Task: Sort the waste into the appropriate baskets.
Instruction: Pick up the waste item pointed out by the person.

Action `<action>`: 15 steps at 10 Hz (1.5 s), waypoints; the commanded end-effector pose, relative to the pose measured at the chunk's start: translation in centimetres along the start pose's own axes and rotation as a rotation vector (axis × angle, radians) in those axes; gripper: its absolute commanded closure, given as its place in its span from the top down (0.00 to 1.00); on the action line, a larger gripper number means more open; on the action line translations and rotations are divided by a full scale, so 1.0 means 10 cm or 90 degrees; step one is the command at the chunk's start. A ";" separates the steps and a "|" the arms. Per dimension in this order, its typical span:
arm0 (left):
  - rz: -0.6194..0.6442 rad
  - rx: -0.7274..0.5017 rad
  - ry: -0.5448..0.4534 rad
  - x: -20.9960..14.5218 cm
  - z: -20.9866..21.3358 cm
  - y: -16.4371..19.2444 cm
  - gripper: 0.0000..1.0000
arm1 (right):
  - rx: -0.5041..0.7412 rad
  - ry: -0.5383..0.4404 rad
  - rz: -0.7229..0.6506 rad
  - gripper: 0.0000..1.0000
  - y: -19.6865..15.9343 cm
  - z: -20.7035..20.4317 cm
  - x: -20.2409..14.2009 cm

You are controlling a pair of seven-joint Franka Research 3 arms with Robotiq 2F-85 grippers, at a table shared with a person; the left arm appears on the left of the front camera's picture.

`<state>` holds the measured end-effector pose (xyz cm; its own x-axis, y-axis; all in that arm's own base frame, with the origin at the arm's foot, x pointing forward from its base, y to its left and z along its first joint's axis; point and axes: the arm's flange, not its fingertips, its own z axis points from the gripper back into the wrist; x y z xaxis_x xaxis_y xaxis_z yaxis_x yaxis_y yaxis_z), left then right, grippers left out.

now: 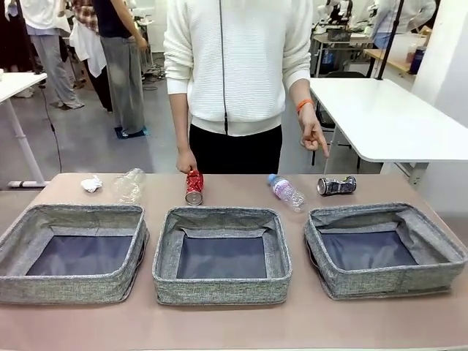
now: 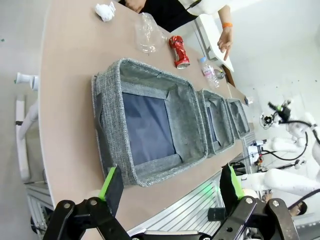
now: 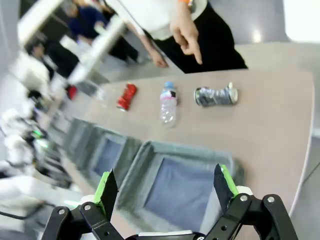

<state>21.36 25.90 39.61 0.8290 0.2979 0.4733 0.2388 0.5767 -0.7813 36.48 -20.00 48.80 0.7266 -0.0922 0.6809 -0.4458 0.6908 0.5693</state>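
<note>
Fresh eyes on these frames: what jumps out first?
Three grey baskets sit in a row across the near table. Behind them in a line: paper ball, clear container, red can, bottle, crushed can. The person has one hand by the red can and points down with the other hand.

Front camera faces the person (image 1: 234, 73) across the worktop (image 1: 234, 329); both wrist cameras look down obliquely, sharing the baskets (image 1: 219, 287).

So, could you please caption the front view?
A person's hand points toward the black-and-silver can, beyond three grey baskets.
</note>
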 end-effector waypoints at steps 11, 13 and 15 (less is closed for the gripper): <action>-0.015 -0.013 -0.012 0.02 0.02 0.00 1.00 | -0.163 0.641 0.697 1.00 0.28 -2.81 1.09; -0.015 -0.013 -0.012 0.02 0.02 0.00 1.00 | -0.081 0.514 0.629 1.00 -0.05 -3.34 1.34; -0.015 -0.013 -0.012 0.02 0.02 0.00 1.00 | -0.132 0.586 0.664 1.00 0.12 -3.17 1.09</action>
<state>21.44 26.08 39.66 0.8277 0.2969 0.4762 0.2432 0.5749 -0.7813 61.27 2.73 41.86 0.2223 0.9619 0.1589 -0.9605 0.2440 -0.1334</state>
